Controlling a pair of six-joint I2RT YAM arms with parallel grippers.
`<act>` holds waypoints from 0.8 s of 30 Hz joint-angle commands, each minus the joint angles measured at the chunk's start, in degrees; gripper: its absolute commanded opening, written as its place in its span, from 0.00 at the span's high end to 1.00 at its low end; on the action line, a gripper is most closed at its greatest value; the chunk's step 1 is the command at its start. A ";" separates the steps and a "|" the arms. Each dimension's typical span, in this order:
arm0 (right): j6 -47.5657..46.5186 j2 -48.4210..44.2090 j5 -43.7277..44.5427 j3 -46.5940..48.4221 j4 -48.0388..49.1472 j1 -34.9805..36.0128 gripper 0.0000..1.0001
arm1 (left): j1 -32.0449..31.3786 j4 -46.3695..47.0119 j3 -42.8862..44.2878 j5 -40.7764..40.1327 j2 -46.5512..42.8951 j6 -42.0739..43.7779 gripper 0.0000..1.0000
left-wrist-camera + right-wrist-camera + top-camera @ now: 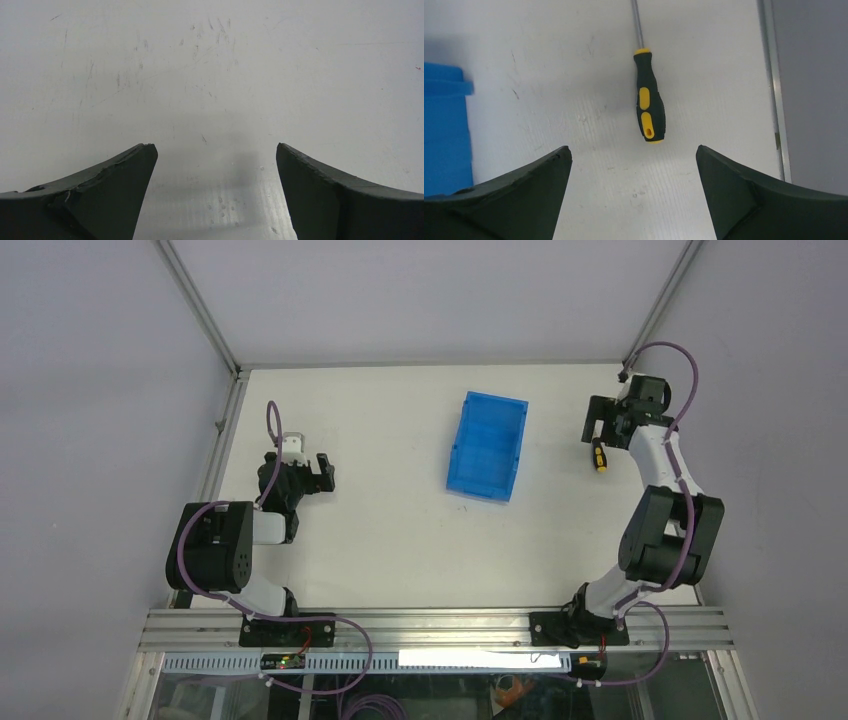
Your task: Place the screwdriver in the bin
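The screwdriver (599,455), with a black-and-yellow handle, lies on the white table at the far right. In the right wrist view its handle (649,98) lies just ahead of the fingertips, the shaft running off the top edge. My right gripper (598,426) hovers above it, open and empty (634,150). The blue bin (488,445) sits mid-table, left of the screwdriver; its corner shows in the right wrist view (444,125). My left gripper (322,470) is open and empty over bare table at the left (215,147).
A metal frame rail (774,90) runs along the table's right edge close to the screwdriver. Grey walls enclose the table on the left, back and right. The arm bases stand at the near edge (430,625).
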 commanded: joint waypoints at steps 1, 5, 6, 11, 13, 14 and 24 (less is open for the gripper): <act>-8.12 4.73 -7.14 5.11 -7.55 -1.02 0.02 | -0.51 1.72 1.11 0.90 -2.00 -0.61 0.01; -10.59 12.26 -4.89 10.02 -10.56 -1.55 0.04 | -0.51 1.76 1.06 0.94 -1.99 -0.61 0.01; -10.59 13.40 -4.43 10.93 -11.13 -1.72 0.05 | -0.51 1.78 1.06 0.98 -2.02 -0.61 0.01; -9.38 19.51 -3.90 12.88 -11.36 -2.51 0.10 | -0.51 1.78 1.10 0.91 -1.97 -0.61 0.01; -9.54 20.98 -3.42 13.24 -10.19 -2.51 0.13 | -0.51 1.74 1.11 0.90 -1.98 -0.61 0.01; -9.45 21.84 -2.89 13.46 -9.68 -2.51 0.14 | -0.51 1.78 1.07 0.92 -2.00 -0.61 0.01; -9.49 27.09 -0.75 14.20 -5.43 -2.84 0.53 | -0.51 1.79 1.11 0.94 -2.04 -0.61 0.01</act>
